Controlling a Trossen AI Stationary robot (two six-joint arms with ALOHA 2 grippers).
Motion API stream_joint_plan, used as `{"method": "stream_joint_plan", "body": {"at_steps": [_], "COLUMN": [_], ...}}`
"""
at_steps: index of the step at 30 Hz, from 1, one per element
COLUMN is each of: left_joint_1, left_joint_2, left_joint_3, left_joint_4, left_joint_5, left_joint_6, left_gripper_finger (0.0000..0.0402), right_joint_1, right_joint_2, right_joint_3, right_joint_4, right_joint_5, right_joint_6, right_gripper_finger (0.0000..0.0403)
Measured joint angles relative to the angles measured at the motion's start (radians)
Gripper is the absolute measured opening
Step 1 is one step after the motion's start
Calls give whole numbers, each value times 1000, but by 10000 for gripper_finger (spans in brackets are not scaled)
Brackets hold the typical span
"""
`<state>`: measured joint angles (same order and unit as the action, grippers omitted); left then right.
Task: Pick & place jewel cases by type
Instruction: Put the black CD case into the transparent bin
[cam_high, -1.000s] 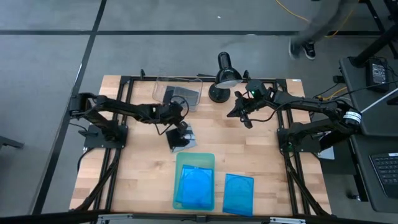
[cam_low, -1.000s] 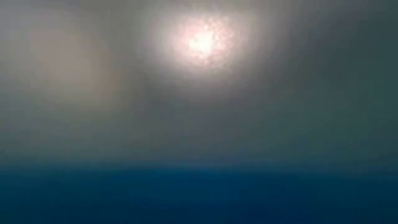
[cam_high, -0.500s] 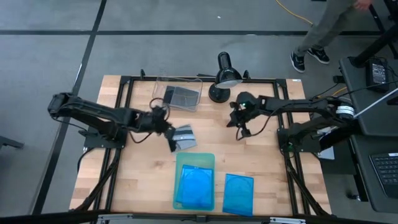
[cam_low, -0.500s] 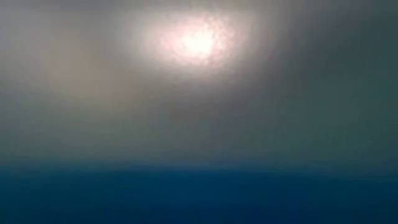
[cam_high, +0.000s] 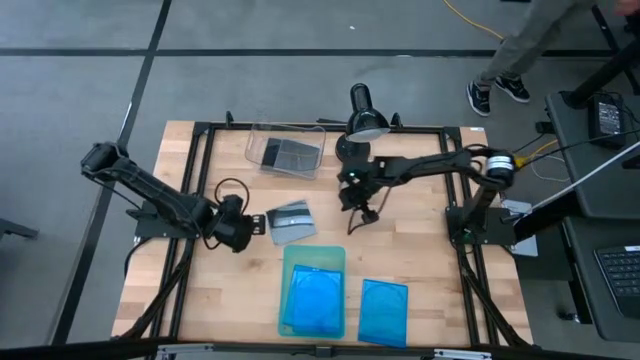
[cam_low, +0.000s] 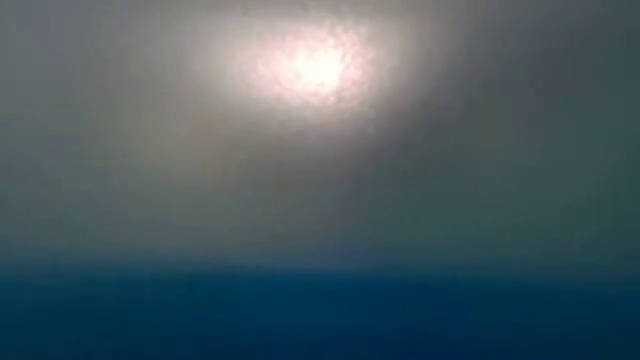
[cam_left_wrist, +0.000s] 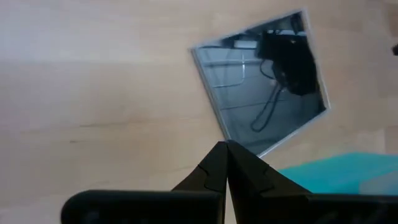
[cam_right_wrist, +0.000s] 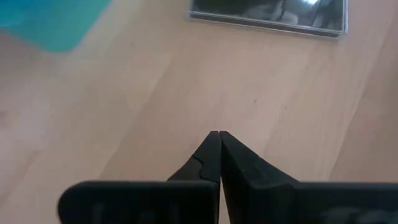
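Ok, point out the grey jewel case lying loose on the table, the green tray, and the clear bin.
grey jewel case (cam_high: 290, 220), high view, middle of its face
green tray (cam_high: 313, 256), high view, bare top edge
clear bin (cam_high: 256, 143), high view, left wall

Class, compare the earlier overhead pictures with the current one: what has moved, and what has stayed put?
The left pincer, shut and empty, pulled back leftward off the grey case. The right pincer, also shut, swung in toward that case. The blue cases, green tray and clear bin stayed put.

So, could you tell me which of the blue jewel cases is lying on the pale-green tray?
The left blue case lies on the pale-green tray; the other blue case sits to its right, directly on the wooden table.
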<state>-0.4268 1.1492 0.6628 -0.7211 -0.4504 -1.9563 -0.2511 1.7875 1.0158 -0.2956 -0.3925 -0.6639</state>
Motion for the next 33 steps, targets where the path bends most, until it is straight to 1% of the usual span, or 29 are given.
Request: {"method": "stream_joint_plan", "body": {"at_steps": [2, 5, 7, 9, 13, 17, 21, 23, 26, 33], "left_joint_1": [-5, -2, -2, -1, -1, 11, 52, 73, 105, 157], "left_joint_2": [0, 1, 8, 16, 25, 40, 63, 79, 114, 235], "left_joint_3": [-41, -111, -151, -180, -225, -240, -249, -249, -249, -248], "left_joint_4": [79, 265, 370, 419, 484, 485, 488, 488, 537, 718], "left_joint_5": [-1, -9, -21, -22, -3, 10, 16, 19, 23, 47], "left_joint_6": [-11, -12, -7, -6, -8, -12, -12, -10, 11, 61], "left_gripper_finger": [5, 15, 30, 49, 97, 142, 175, 186, 197, 198], "right_joint_1": [0, 0, 0, 0, 0, 0, 0, 3, 10, 37], "right_joint_2": [45, 99, 129, 150, 177, 190, 202, 208, 208, 220], "right_joint_3": [43, 105, 140, 165, 197, 210, 211, 211, 210, 210], "right_joint_4": [-22, -72, -87, -95, -85, -81, -73, -68, -69, -53], "right_joint_5": [1, 2, 2, 1, 0, 0, -1, -1, -1, -12], "right_joint_6": [-4, -26, -28, -27, -29, -30, -50, -54, -63, -77], "right_gripper_finger": [6, 6, 6, 6, 6, 6, 6, 6, 6, 6]}}
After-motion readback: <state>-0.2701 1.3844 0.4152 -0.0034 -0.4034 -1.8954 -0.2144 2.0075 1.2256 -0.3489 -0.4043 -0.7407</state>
